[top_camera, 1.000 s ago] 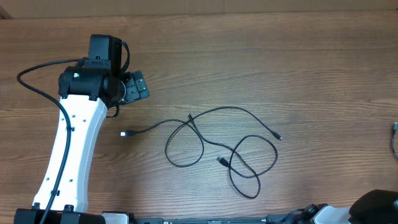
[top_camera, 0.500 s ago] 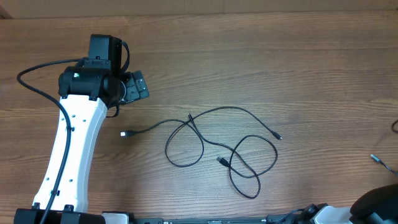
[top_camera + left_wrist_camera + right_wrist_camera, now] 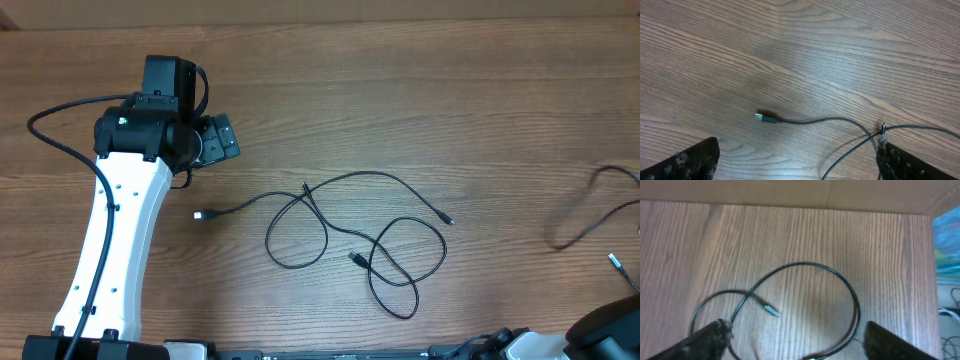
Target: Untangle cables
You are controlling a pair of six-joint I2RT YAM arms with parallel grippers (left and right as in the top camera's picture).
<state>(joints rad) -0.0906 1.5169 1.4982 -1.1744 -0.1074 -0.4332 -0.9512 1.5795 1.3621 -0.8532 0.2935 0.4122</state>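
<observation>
Hovering with fingers spread wide, the left gripper (image 3: 800,162) grips nothing near the tangled cables (image 3: 303,195), while the right gripper (image 3: 802,337), likewise spread, hangs over a separate looped cable (image 3: 802,264).

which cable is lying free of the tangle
the lone cable at the far right of the table, looped on itself and touching no other cord. the others cross one another in the tangle mid-table.
</observation>
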